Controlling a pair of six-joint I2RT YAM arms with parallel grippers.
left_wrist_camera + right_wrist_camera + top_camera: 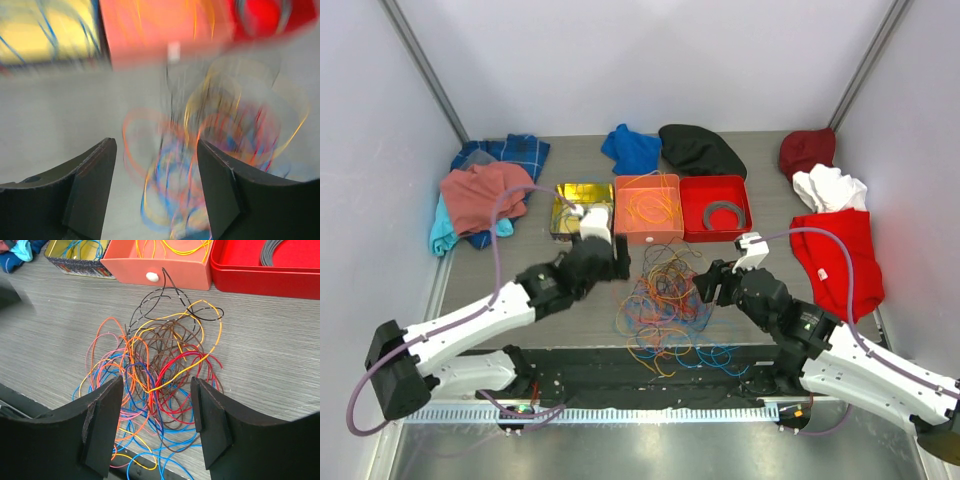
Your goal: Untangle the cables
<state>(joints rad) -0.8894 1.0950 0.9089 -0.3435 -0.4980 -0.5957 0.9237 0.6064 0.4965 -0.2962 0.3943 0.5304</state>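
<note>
Gripper, left (155, 150): jaws apart, nothing held, at left edge of pile. Cables (660, 300): tangled multicolour heap between both grippers, just in front of orange box (647, 236). Gripper, right (157, 385): jaws apart, empty, at pile's right edge.

The work area is enclosed by three plain white walls: the rear wall (640, 60), the left wall (370, 150) and the right wall (910, 100). The rear corners are marked by a left post (425, 70) and a right post (868, 65), both grey. The table (770, 205) is finished in grey wood grain. Its near edge is covered by a black mat (580, 370), a pale ribbed rail (640, 412) and a steel sheet (620, 455). Even, diffuse light is provided; only soft shadows are cast.
</note>
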